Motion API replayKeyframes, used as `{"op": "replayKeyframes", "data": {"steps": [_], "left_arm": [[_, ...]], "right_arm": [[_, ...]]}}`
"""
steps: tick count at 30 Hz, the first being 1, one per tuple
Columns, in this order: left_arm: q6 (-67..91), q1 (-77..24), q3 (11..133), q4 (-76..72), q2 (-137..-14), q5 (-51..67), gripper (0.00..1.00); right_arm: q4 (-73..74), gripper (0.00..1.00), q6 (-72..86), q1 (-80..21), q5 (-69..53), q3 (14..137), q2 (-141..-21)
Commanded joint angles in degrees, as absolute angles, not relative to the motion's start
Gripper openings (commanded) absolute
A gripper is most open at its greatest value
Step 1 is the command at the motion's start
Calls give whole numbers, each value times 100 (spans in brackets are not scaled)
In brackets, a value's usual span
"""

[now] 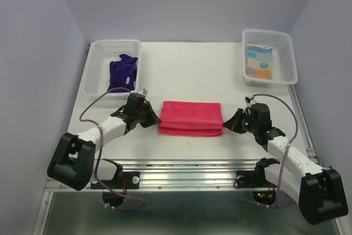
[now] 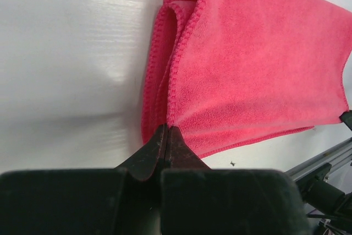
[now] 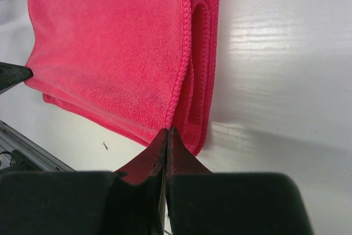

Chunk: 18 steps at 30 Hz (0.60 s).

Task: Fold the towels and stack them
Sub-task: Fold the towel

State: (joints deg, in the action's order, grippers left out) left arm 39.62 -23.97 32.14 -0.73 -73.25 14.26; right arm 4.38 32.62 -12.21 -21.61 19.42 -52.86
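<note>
The magenta-pink towel [image 1: 191, 118] lies folded into a long band in the middle of the table. My left gripper [image 1: 155, 119] is at its left end, my right gripper [image 1: 226, 123] at its right end. In the left wrist view the gripper [image 2: 166, 129] is shut on the near corner of the towel's [image 2: 247, 70] top layer. In the right wrist view the gripper [image 3: 166, 131] is shut on the top layer's corner of the towel [image 3: 110, 53]. The dark purple towel [image 1: 122, 70] lies crumpled in the left basket. The light blue towel with orange blotches [image 1: 258, 61] lies folded in the right basket.
A white mesh basket [image 1: 98, 75] stands at the back left, another [image 1: 288, 61] at the back right. A metal rail [image 1: 187, 166] runs along the table's near edge between the arm bases.
</note>
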Motion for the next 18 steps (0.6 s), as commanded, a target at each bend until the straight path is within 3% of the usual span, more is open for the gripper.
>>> {"op": "replayKeyframes", "data": {"steps": [1, 9, 12, 13, 16, 18], "left_arm": [[3981, -2408, 3076, -123, -7128, 1257, 0], [3955, -2408, 2962, -18, -7049, 1213, 0], [3894, -2417, 2988, 130, -6996, 1187, 0], [3885, -2408, 2997, 167, -6979, 1195, 4], [3893, -2426, 2979, 272, -6873, 1213, 30], [3911, -2443, 2979, 351, -6698, 1257, 38]], "right_arm": [[229, 1, 3383, -1301, -2285, 1688, -5326], [246, 1, 3437, -1415, -2382, 1477, -5397], [360, 5, 3445, -1424, -2294, 1450, -5379], [378, 9, 3445, -1424, -2277, 1450, -5379], [536, 36, 3367, -1433, -2268, 1529, -5335], [790, 54, 3279, -1424, -2128, 1625, -5291]]}}
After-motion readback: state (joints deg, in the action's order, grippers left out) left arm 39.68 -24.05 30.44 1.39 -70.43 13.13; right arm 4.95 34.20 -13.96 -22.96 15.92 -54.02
